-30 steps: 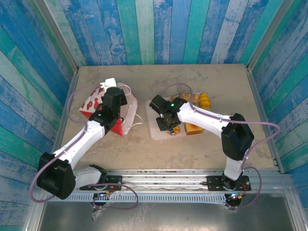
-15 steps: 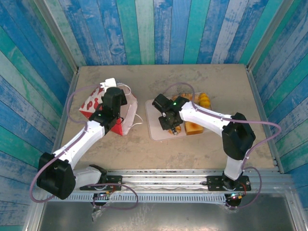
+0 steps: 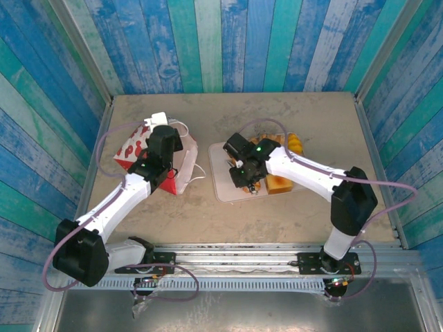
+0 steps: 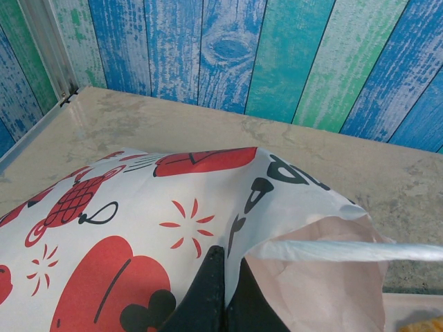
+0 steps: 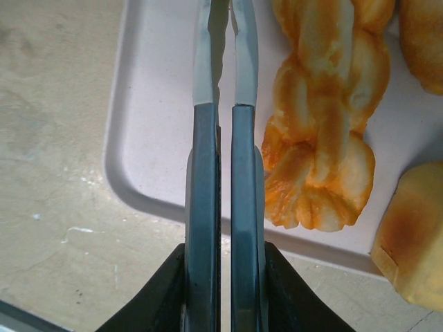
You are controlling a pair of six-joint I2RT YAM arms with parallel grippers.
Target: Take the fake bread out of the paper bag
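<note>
On the tray (image 5: 156,138): the fake bread (image 3: 279,183) you can see lies here, out of the bag.
Paper bag (image 4: 138,228): just left of the tray; you cannot tell if pieces remain inside.
Left gripper (image 4: 220,290): pinched on the bag's rim.
Right gripper (image 5: 223,41): partly open, empty, beside the braided stick (image 5: 322,131).

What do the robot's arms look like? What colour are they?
The left arm and right arm are white tubes with chunky black joints. A thin purple cable loops along each. A small green light glows on the right one. The fingers are slim and dark.
</note>
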